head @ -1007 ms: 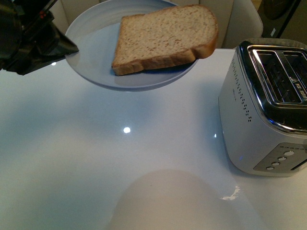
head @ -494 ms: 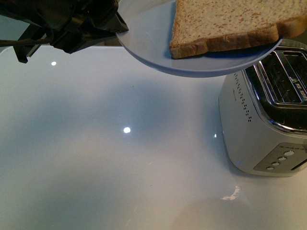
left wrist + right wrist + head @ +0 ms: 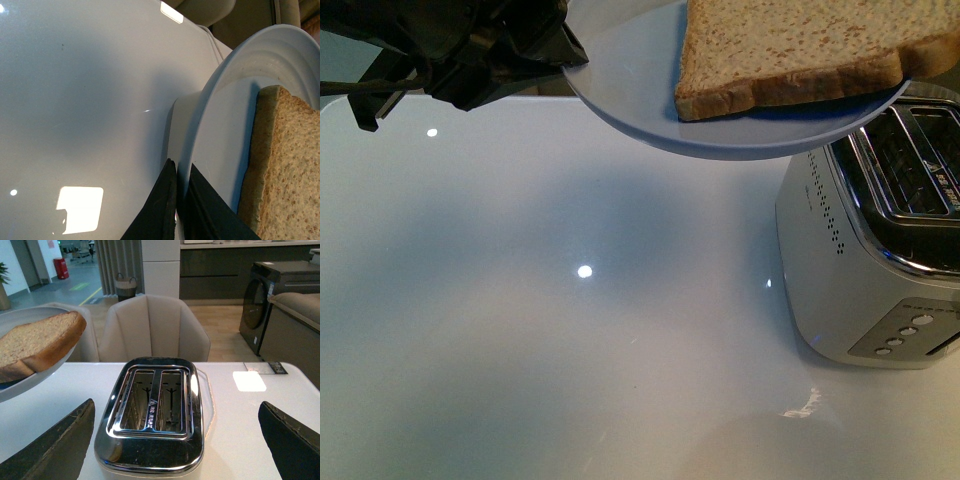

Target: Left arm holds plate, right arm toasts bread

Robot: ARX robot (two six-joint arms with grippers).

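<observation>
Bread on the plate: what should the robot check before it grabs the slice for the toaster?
1. Left gripper shut on the plate rim: ok.
2. Bread lying flat on the plate: ok, though one corner sticks out past the rim.
3. Right gripper open and holding nothing: ok.
4. Both slots of the toaster empty: ok.
5. Plate held up off the table, close to the toaster: ok.
6. Whether the toaster is switched on: cannot tell.
</observation>
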